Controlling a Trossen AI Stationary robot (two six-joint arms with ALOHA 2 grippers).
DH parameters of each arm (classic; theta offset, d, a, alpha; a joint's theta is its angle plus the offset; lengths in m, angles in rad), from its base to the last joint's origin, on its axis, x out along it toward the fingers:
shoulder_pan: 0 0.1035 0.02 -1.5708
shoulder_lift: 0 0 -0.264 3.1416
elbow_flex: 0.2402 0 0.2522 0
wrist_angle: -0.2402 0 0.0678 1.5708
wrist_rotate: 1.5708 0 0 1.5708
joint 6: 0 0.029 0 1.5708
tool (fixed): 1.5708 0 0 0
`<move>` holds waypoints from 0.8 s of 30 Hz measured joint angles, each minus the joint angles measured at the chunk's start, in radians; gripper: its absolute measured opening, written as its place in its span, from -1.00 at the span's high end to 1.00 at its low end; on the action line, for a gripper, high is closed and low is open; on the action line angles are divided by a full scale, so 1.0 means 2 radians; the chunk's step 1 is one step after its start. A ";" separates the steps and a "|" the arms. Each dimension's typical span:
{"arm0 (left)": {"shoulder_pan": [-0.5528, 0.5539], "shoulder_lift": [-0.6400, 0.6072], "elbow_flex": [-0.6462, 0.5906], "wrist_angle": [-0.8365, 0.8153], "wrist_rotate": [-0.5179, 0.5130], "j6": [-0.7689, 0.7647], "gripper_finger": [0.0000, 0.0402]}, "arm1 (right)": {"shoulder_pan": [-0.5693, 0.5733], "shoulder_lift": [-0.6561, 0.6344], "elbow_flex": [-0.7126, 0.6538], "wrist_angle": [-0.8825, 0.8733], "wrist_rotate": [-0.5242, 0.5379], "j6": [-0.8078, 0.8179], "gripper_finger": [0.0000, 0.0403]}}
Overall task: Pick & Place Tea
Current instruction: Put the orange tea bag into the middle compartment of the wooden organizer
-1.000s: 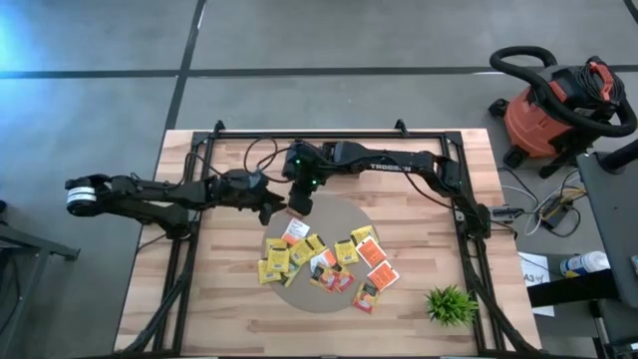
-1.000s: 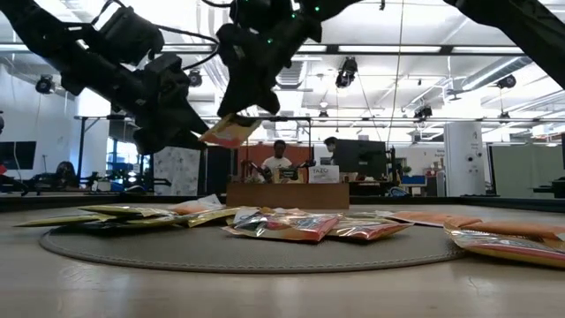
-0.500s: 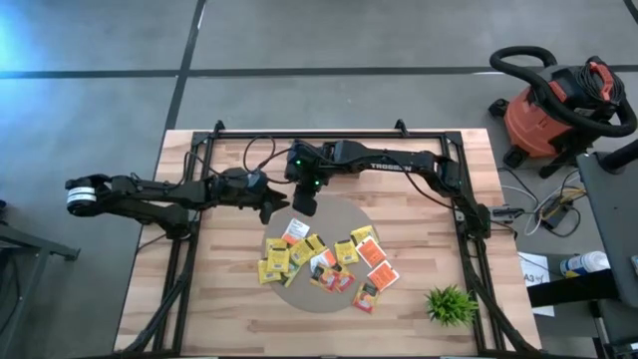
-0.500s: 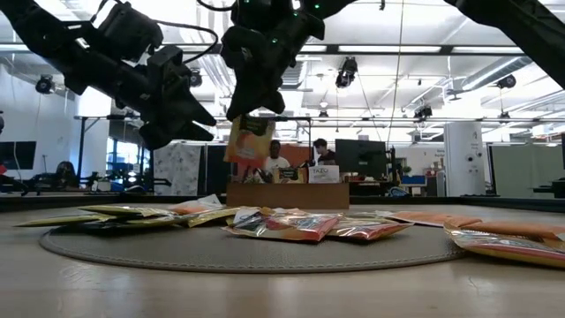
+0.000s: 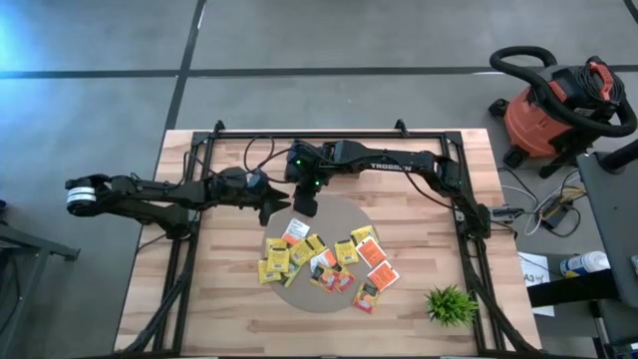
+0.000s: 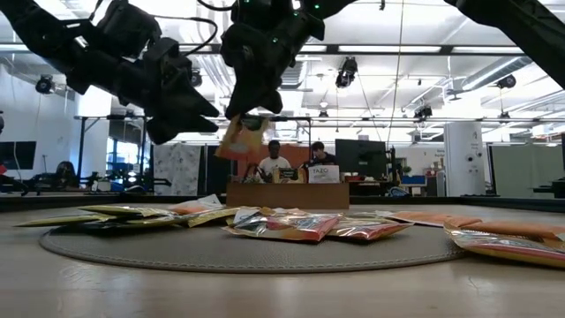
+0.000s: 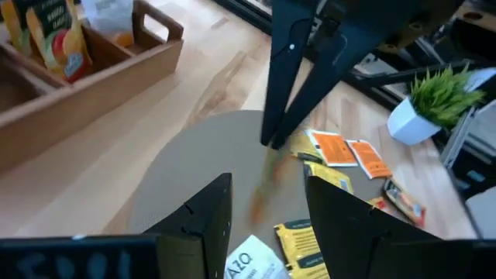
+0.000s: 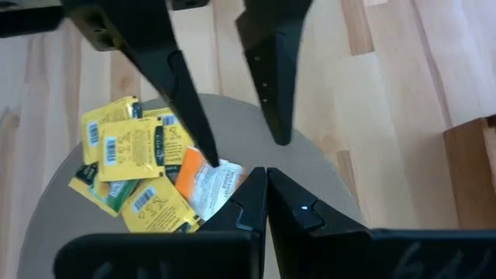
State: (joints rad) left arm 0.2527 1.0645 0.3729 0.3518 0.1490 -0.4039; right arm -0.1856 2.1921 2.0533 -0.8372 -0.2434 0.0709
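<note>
Above mat (image 5: 329,214), right gripper (image 6: 250,113) pinches packet (image 6: 240,140).

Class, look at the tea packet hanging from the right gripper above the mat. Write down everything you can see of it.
The small orange-and-yellow tea packet is a flat, square pouch with a glossy, foil-like look. It hangs in the air, tilted, pinched at its upper edge by the shut jaws of the right gripper. Nothing else touches it. It sits well above the round grey mat and the loose packets lying there. The left gripper waits just beside it with open jaws, apart from it. The left wrist view shows it only as a blur; its print cannot be read.
</note>
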 joint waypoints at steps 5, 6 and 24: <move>0.000 0.005 0.000 0.000 0.000 0.032 0.19 | 0.000 0.000 0.000 0.002 -0.006 -0.002 0.96; 0.000 0.007 0.000 0.003 0.002 0.034 0.19 | 0.000 0.000 0.000 0.002 -0.006 -0.002 0.96; 0.000 0.103 0.009 0.092 0.075 0.020 0.23 | 0.000 0.000 0.000 0.016 -0.013 -0.012 0.96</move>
State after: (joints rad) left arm 0.2523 1.2708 0.3910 0.5363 0.2985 -0.3647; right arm -0.1852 2.1925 2.0533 -0.8046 -0.2702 0.0479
